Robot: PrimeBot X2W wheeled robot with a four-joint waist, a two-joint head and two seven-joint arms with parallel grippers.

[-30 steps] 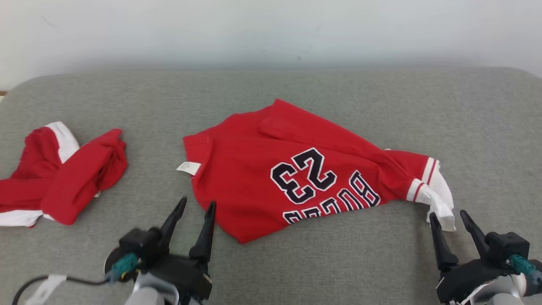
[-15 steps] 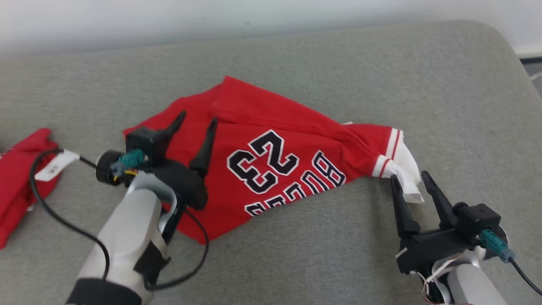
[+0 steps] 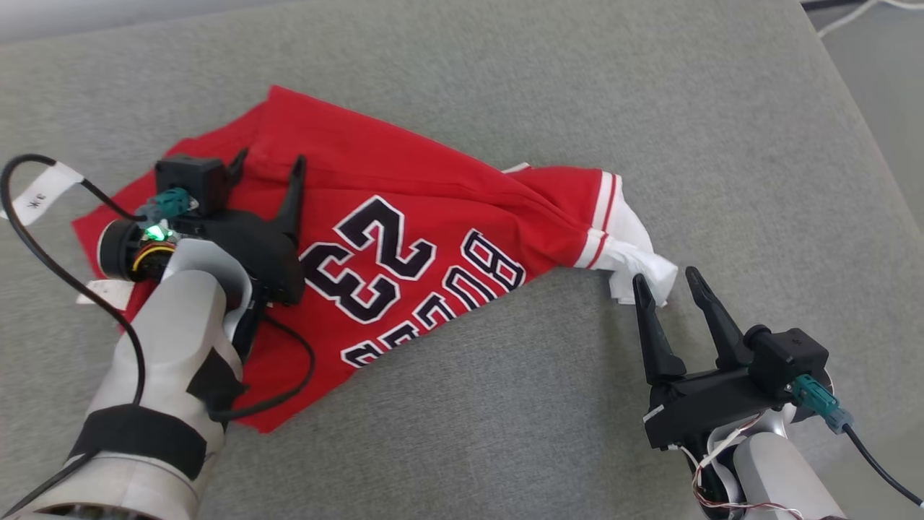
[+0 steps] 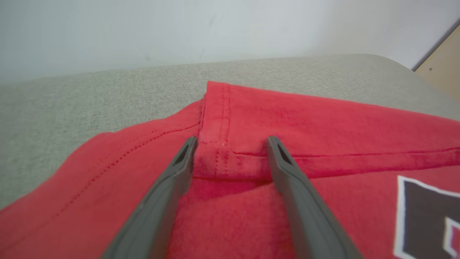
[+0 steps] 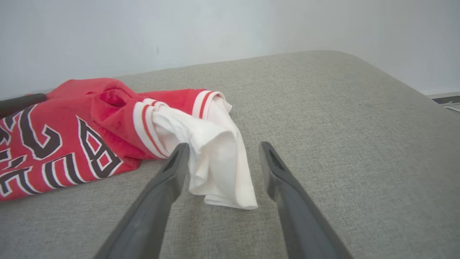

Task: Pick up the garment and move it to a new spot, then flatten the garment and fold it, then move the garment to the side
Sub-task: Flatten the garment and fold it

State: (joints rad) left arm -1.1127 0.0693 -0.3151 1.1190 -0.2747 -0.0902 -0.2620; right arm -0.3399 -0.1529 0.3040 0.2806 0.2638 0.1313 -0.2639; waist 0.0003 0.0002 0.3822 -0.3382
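Nothing is looking done yet: left gripper point(image 3: 268, 157) and right gripper point(image 3: 665, 276) are hovering wide open, empty, at opposite ends of the crumpled jersey point(image 3: 433, 180).

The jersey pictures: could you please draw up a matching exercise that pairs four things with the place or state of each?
Column one:
1. left end effector
2. right end effector
3. white sleeve
4. number 23

Column two:
A. black with a white outline, on the red jersey
B. open, fingers either side of the sleeve's tip
C. crumpled on the grey cushion
D. open, over a folded red hem

Pairs: 1-D, 2-B, 3-C, 4-A.
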